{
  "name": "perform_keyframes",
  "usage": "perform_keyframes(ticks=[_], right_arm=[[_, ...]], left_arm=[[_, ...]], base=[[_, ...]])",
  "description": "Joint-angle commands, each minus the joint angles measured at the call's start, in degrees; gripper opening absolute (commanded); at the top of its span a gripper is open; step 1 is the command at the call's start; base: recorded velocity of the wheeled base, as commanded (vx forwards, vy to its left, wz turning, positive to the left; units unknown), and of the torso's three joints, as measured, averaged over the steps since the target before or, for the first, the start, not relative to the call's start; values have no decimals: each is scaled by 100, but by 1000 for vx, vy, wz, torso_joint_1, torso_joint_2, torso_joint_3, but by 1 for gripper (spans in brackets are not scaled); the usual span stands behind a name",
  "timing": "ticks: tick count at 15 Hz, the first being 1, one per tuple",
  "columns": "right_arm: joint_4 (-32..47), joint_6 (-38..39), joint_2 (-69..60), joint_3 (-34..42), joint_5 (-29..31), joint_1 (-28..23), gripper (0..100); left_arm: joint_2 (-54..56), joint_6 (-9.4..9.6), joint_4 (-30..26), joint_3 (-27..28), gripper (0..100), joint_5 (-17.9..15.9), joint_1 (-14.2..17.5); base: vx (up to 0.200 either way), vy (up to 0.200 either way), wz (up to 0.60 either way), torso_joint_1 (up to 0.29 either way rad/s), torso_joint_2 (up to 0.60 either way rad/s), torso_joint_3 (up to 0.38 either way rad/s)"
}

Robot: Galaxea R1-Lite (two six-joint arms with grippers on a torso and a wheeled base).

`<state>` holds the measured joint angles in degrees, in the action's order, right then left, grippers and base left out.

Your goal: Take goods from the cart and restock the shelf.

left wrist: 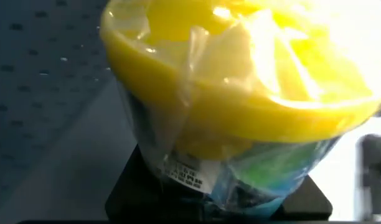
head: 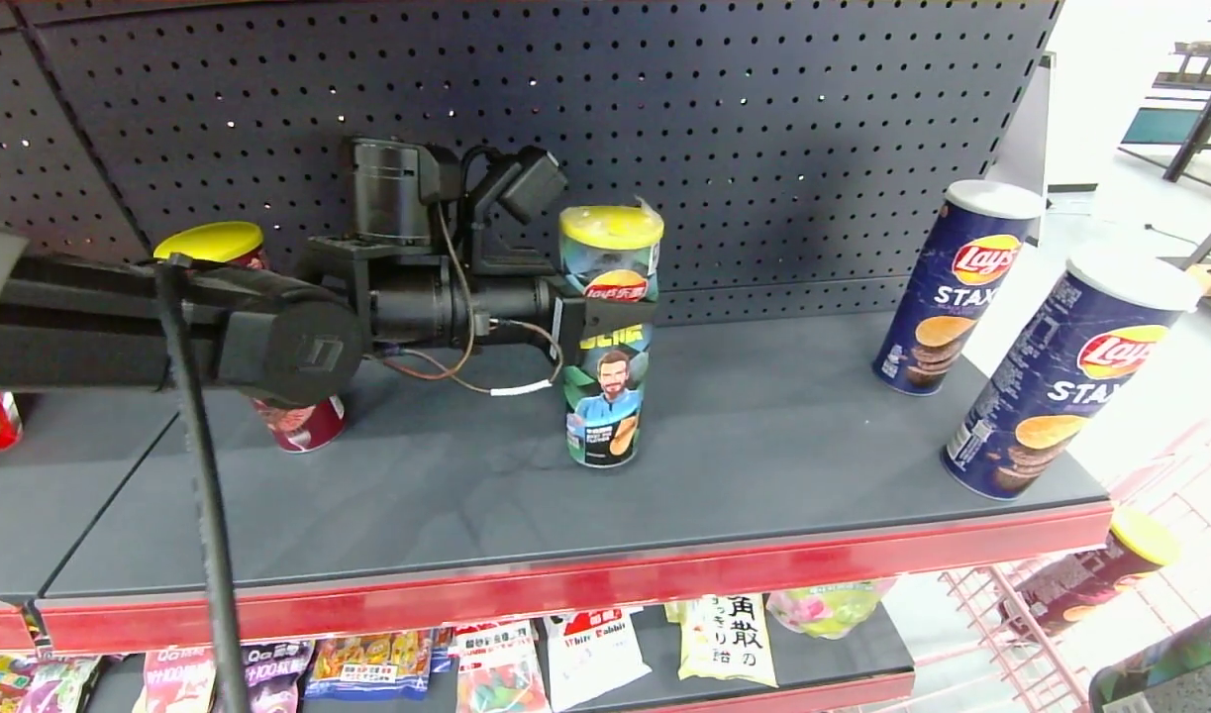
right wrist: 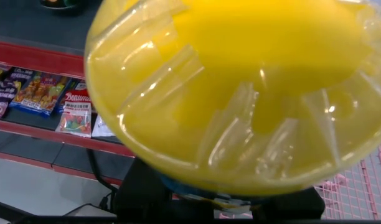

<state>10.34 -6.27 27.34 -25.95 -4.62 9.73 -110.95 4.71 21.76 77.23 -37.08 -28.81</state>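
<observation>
On the shelf (head: 763, 436), in the head view, the green can (head: 605, 396) stands upright near the middle, with the left hand (head: 613, 319) closed round it just below its yellow lid. A red can (head: 303, 421) stands behind the arm, and two blue cans (head: 947, 287) stand toward the right end. A pink cart (head: 1011, 594) sits low on the right.

Left wrist view — the green can up close, black fingers (left wrist: 131, 196) against its sides.

Right wrist view — a second can (right wrist: 240, 87), yellow lid toward the camera, apparently gripped by the right hand (right wrist: 215, 205), with bags (right wrist: 72, 112) beyond.
</observation>
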Motion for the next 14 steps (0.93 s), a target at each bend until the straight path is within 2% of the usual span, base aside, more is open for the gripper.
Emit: perform_keyframes(ticks=[1,2,6,9,14], right_arm=[[-5,-6,-1,-6,-4,3,0],[-14,-6,8,-24,-4,3,0],[-14,-6,-1,-50,-4,3,0],[-14,-6,8,-59,-4,3,0],[-14,-6,25,-59,-4,3,0]], left_arm=[[451,-119,48,-314,0,26,-239],[486,-119,259,-568,0,26,-371],[372,-84,1173,-1184,0,26,-459],[381,-110,1252,-1272,0,61,-573],[363,-66,1427,-1526,0,35,-582]], base=[[0,0,0,0,0,0],[0,0,0,0,0,0],[0,0,0,0,0,0],[0,0,0,0,0,0],[0,0,0,0,0,0]])
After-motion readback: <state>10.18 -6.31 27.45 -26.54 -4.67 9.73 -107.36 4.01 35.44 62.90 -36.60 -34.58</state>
